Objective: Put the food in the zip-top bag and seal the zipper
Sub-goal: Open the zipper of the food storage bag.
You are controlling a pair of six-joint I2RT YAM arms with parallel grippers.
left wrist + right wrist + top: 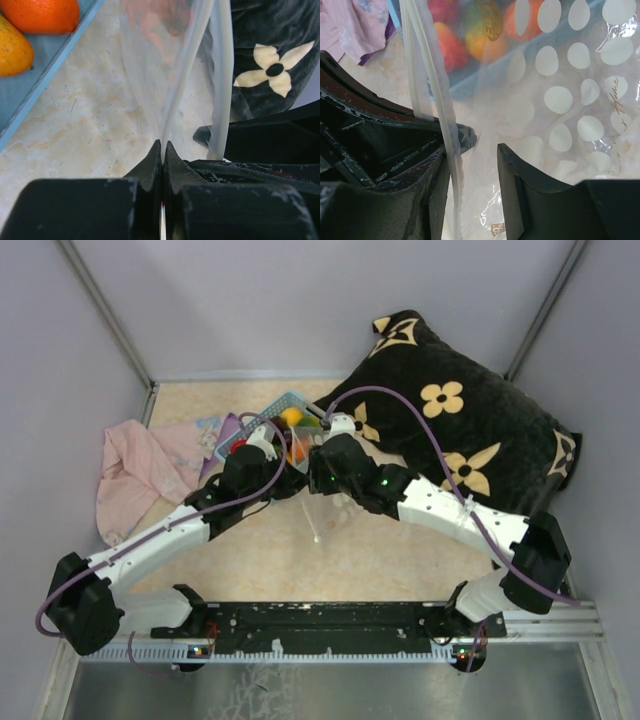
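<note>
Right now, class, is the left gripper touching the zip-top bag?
Touching. The left wrist view shows the left gripper shut on a clear fold of the zip-top bag, with the film pinched between its tips.

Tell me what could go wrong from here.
1. The left gripper pinches only a thin edge of the bag; the film may slip out under a pull.
2. The right gripper is open, with the zipper strip at one side of its gap; closing may miss it or crumple the film.
</note>
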